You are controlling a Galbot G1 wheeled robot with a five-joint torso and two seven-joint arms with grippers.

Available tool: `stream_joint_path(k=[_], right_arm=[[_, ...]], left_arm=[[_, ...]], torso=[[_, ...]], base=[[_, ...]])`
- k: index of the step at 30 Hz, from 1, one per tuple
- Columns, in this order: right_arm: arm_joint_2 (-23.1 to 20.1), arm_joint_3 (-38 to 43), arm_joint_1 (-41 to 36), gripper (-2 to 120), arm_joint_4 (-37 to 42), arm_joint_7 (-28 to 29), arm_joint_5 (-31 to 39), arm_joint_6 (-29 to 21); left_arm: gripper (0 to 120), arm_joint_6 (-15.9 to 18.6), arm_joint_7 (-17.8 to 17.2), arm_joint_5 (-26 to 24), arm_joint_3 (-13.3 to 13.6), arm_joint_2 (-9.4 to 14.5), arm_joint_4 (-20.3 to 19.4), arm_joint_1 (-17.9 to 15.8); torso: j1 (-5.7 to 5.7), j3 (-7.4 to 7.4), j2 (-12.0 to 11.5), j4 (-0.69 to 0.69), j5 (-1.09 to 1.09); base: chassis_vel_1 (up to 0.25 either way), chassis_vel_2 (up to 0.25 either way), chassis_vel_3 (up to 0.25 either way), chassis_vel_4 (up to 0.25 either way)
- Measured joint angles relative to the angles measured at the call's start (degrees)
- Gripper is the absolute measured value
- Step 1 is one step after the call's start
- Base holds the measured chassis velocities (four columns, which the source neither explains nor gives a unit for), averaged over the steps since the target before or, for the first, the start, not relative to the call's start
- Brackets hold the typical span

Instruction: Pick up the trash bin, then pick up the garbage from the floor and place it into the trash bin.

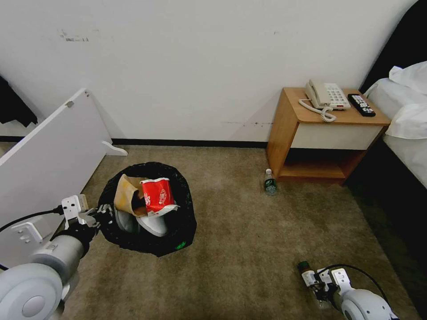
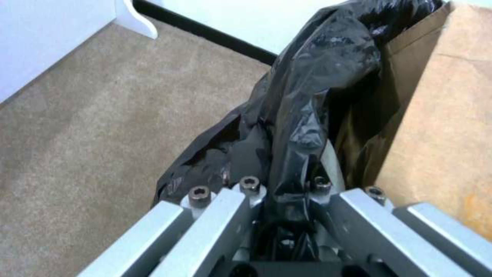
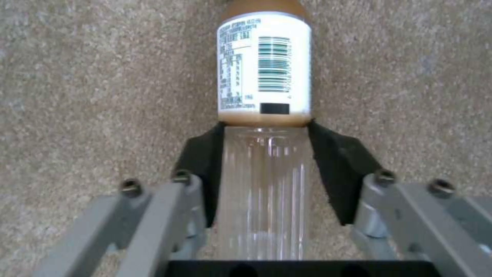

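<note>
Nearest the robot, the right gripper (image 1: 316,284) sits low over the floor (image 1: 249,240) with its two black pads pressed against either side of a clear bottle (image 3: 264,115). The bottle has a white barcode label and a brownish upper part, and in the head view it points away from the wrist. Whether it rests on the carpet or hangs just above it cannot be told.

A little farther out on the robot's left, the left gripper (image 1: 100,213) is clamped on the black bag at the left rim of the trash bin (image 1: 178,231); the wrist view shows the plastic pinched between the narrowed fingers. The bin already holds a brown paper bag (image 1: 125,192), a red-white wrapper (image 1: 156,194) and a white slipper (image 1: 153,226).

Beyond these, a second bottle with a green label (image 1: 269,182) stands on the carpet just beside the wooden nightstand (image 1: 320,133), which carries a telephone and a remote, next to a bed against the wall.

The step in hand appears to be collecting the nearer bottle. The next move likely calls for lifting it clear of the carpet and carrying it left across to the bin's open mouth, keeping the bin steady, before releasing above the heaped litter. The far bottle remains to be gathered.
</note>
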Motion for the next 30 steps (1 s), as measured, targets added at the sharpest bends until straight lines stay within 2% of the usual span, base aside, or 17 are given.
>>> stream_joint_path(k=[1,2,4,9,11,14,15,20,23,26,28,29,30], right_arm=[[0.03,-0.09,0.04,50,-0.29,0.08,-0.07,-0.06],[0.03,-0.09,0.04,50,-0.29,0.08,-0.07,-0.06],[0.1,-0.15,0.16,62,-0.57,0.08,-0.1,-0.07],[0.2,-0.2,0.24,73,-0.79,0.09,-0.11,-0.07],[0.37,-0.29,0.27,86,-1.12,0.05,-0.19,-0.07],[0.46,-0.31,0.35,92,-1.39,0.0,-0.23,-0.07],[0.56,-0.33,0.49,98,-1.78,-0.07,-0.25,-0.07],[0.63,-0.38,0.64,90,-2.22,-0.39,-0.27,-0.08],[0.66,-0.55,0.73,73,-2.28,-0.59,-0.29,-0.09],[0.68,-0.68,0.79,68,-2.4,-0.6,-0.31,-0.09],[0.77,-0.94,0.9,57,-2.69,-0.63,-0.39,-0.09],[0.77,-0.94,0.9,57,-2.69,-0.63,-0.39,-0.09],[0.89,-1.15,1.06,49,-2.99,-0.67,-0.55,-0.09]], left_arm=[[1,0.0,0.0,0.01,0.0,0.0,-0.02,0.04],[1,0.0,0.0,0.01,0.0,0.0,-0.02,0.04],[1,0.0,0.01,0.01,-0.03,0.03,-0.04,0.08],[1,0.0,0.01,0.02,-0.07,0.05,-0.07,0.08],[1,0.0,0.01,0.01,-0.07,0.07,-0.17,0.08],[1,0.0,0.01,0.01,-0.09,0.12,-0.18,0.09],[1,0.0,0.01,0.01,-0.16,0.19,-0.19,0.1],[1,0.0,0.01,-0.05,-0.26,0.33,-0.19,0.1],[1,0.0,0.0,-0.08,-0.28,0.36,-0.16,0.07],[1,0.0,0.0,-0.09,-0.28,0.36,-0.13,0.05],[1,0.0,-0.01,-0.11,-0.28,0.36,-0.05,0.02],[1,0.0,-0.01,-0.11,-0.28,0.36,-0.05,0.02],[1,0.0,-0.01,-0.14,-0.28,0.38,-0.01,-0.02]], torso=[[0.0,0.01,-0.01,-0.01,0.02],[0.0,0.01,-0.01,-0.01,0.02],[0.0,0.01,-0.01,-0.02,0.01],[0.0,0.01,-0.01,-0.01,0.0],[0.0,0.01,-0.01,-0.02,-0.01],[0.0,0.01,-0.01,-0.02,-0.01],[0.0,0.01,-0.01,-0.02,-0.01],[0.0,0.01,-0.01,-0.02,-0.01],[0.0,0.0,-0.01,-0.02,-0.02],[0.0,0.0,-0.01,-0.02,-0.02],[0.0,0.0,-0.01,-0.02,-0.02],[0.0,0.0,-0.01,-0.02,-0.02],[0.0,0.0,-0.01,-0.02,-0.02]], base=[[0.0,0.0,0.0,0.0],[0.0,0.0,0.0,0.0],[0.0,0.0,0.0,0.0],[0.0,0.0,0.0,0.0],[0.0,0.0,0.0,0.0],[0.0,0.0,0.0,0.0],[0.0,0.0,0.0,0.0],[0.0,0.0,0.0,0.0],[0.0,0.0,0.0,0.0],[0.0,0.0,0.0,0.0],[0.0,0.0,0.0,0.0],[0.0,0.0,0.0,0.0],[0.0,0.0,0.0,0.0]])
